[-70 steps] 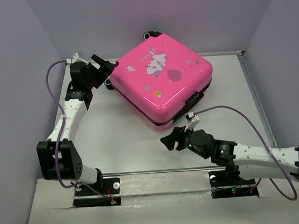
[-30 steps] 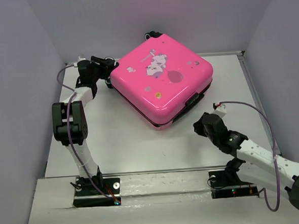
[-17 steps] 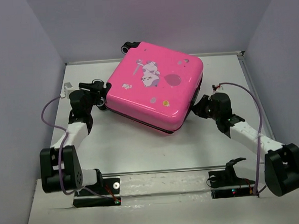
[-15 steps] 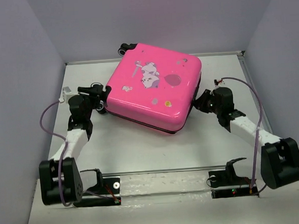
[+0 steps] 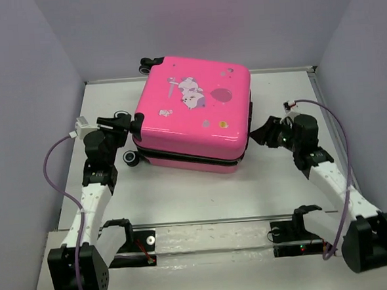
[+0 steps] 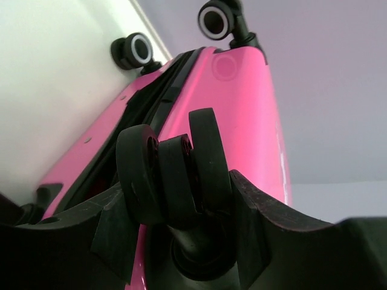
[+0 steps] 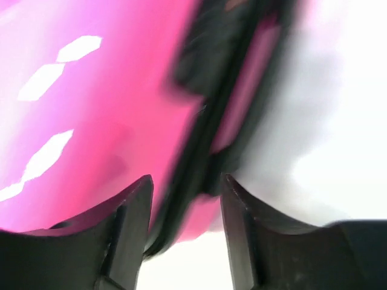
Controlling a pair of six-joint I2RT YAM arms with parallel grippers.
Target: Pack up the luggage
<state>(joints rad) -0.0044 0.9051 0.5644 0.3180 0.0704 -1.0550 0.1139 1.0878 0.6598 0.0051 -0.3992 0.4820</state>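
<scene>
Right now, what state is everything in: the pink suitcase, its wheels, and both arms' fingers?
Hot-pink hard-shell suitcase: closed, lying flat on the white table.
Black caster wheel at its near-left corner: gripped from both sides.
Other three wheels: free, nothing gripping them.
Left fingers: shut on that caster wheel.
Right fingers: open, astride the suitcase's right-side seam; that view is blurred.

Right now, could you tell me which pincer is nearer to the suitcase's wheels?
Left. The left pincer grips a wheel on the luggage's left side; the right pincer is at the opposite side, by its seam.
</scene>
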